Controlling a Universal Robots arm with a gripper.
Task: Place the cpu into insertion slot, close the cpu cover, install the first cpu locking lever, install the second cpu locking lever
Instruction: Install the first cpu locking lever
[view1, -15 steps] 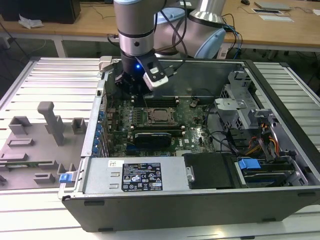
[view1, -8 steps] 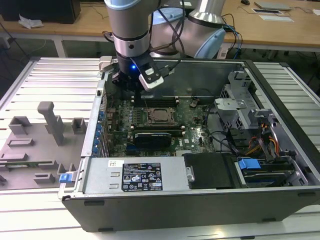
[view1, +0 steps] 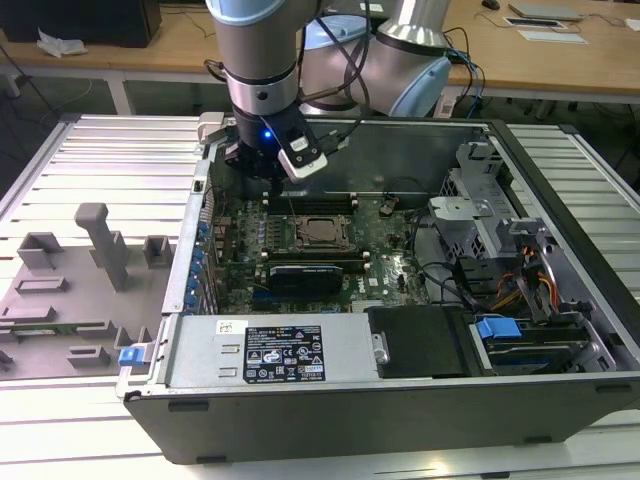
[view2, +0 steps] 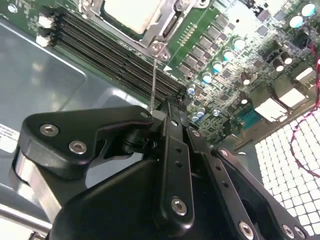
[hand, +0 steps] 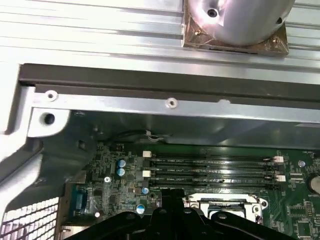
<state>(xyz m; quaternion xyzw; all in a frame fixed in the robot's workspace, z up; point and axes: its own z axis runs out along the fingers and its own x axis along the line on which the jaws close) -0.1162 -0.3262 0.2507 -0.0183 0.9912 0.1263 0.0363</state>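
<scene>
The gripper (view2: 167, 106) is hovering low over the green board (view2: 240, 55). Its fingers (view2: 172, 145) are pressing together at the tips and, as far as I can judge, are right beside the free end of a thin wire locking lever (view2: 153, 75) (which of the two levers, I cannot tell). The lever is running straight from the tips to a corner of the insertion slot (view1: 297, 233). That suggests the lever is being pushed from its side at the far end for leverage in swinging it about its pivot.

The cpu (view2: 131, 11) is sitting flat in the slot with its pale top facing out. The cpu cover (view2: 169, 21) is lying down around it as a metal frame, so placing and closing look done. Memory slots (view2: 110, 50) are lying just beside the socket, between it and the gripper. In the exterior view the gripper (view1: 258, 168) is hanging inside the open computer case (view1: 400, 420), on the far side of the socket from the camera.
</scene>
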